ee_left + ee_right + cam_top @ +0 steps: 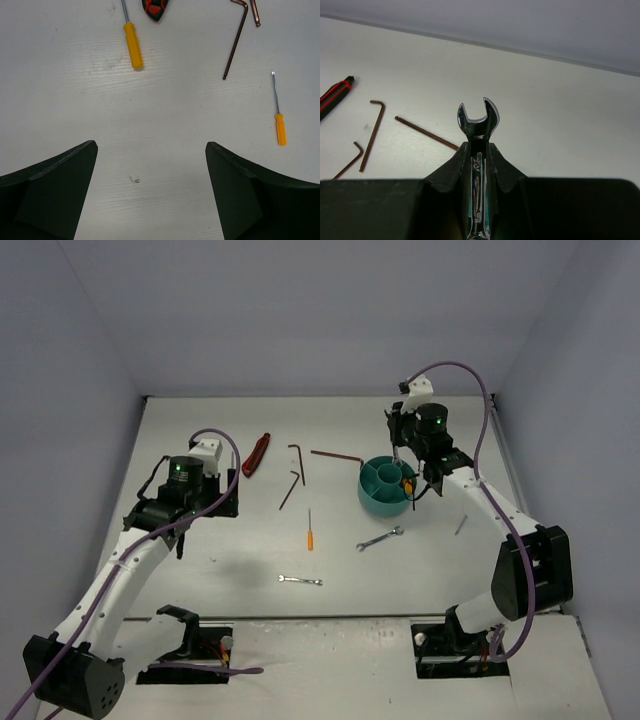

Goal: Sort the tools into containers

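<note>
Right wrist: right tool (479, 146) clamped on silver wrench (478, 119), a grip unreadable from overhead.
Top external: right tool hangs over teal tub (372, 502).
Left wrist: left tool (151, 145) wide open, empty.

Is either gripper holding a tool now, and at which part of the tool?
The right gripper holds a silver wrench by its shaft, just below the open-end head, which sticks out past the fingers. The left gripper is open and empty.

In the top view the tub (385, 490) sits right of the middle, with the right gripper (412, 488) holding a wrench (478, 120) over it. Left of it lie the hex keys (297, 462), a screwdriver (310, 530) below them, and two more wrenches (380, 538) lower still.
</note>
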Tool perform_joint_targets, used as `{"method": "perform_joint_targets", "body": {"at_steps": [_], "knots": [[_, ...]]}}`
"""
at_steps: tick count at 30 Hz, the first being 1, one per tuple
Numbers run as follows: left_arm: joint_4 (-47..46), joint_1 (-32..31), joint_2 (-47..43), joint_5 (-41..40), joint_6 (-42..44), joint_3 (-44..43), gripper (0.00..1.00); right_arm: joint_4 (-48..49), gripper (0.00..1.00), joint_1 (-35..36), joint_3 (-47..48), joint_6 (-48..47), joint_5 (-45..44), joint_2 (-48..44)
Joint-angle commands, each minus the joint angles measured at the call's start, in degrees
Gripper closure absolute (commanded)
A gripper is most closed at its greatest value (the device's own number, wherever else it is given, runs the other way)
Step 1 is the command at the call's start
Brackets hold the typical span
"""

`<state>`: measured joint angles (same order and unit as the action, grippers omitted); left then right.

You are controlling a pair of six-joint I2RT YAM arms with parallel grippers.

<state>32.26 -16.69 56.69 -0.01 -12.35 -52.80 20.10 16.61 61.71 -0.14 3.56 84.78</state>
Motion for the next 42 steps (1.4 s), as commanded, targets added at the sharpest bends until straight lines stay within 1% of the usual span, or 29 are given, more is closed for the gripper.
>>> {"method": "perform_joint_targets", "body": {"at_steps": [1, 4, 6, 13, 15, 21, 28, 35, 42], "knots": [[-3.0, 0.4, -0.1, 1.6, 0.7, -1.0, 0.13, 6.9, 1.00, 2.9, -1.7, -0.9, 2.5, -5.5], [-3.0, 0.4, -0.3, 1.4, 0.7, -1.0, 0.13, 7.2, 1.00, 4.9, -2.1, -0.9, 2.1, -5.5], [-3.1, 0.5, -0.3, 1.3, 0.7, -0.9, 0.13, 8.1, 1.00, 7.5, -2.1, -0.8, 0.9, -5.4], [-3.1, 0.5, -0.3, 1.1, 0.9, -0.8, 0.13, 12.6, 1.00, 10.4, -3.8, 0.2, -3.4, -3.1], [-3.1, 0.4, -0.3, 0.9, 0.9, -0.8, 0.13, 14.8, 1.00, 11.2, -5.1, 1.7, -5.4, -2.4], [-3.0, 0.5, 0.0, 0.8, 0.9, -0.8, 0.13, 18.2, 1.00, 11.7, -8.9, 3.8, -9.8, -0.8], [-2.9, 0.5, 0.1, 0.9, 0.9, -0.8, 0.13, 22.3, 1.00, 12.4, -12.5, 6.4, -12.2, 0.1], [-3.0, 0.5, 0.0, 0.9, 0.8, -0.8, 0.13, 23.2, 1.00, 13.7, -14.7, 7.9, -13.5, 0.7], [-3.0, 0.4, 0.3, 1.1, 0.8, -0.9, 0.13, 23.4, 0.89, 14.4, -17.2, 9.0, -15.4, 0.2]]}}
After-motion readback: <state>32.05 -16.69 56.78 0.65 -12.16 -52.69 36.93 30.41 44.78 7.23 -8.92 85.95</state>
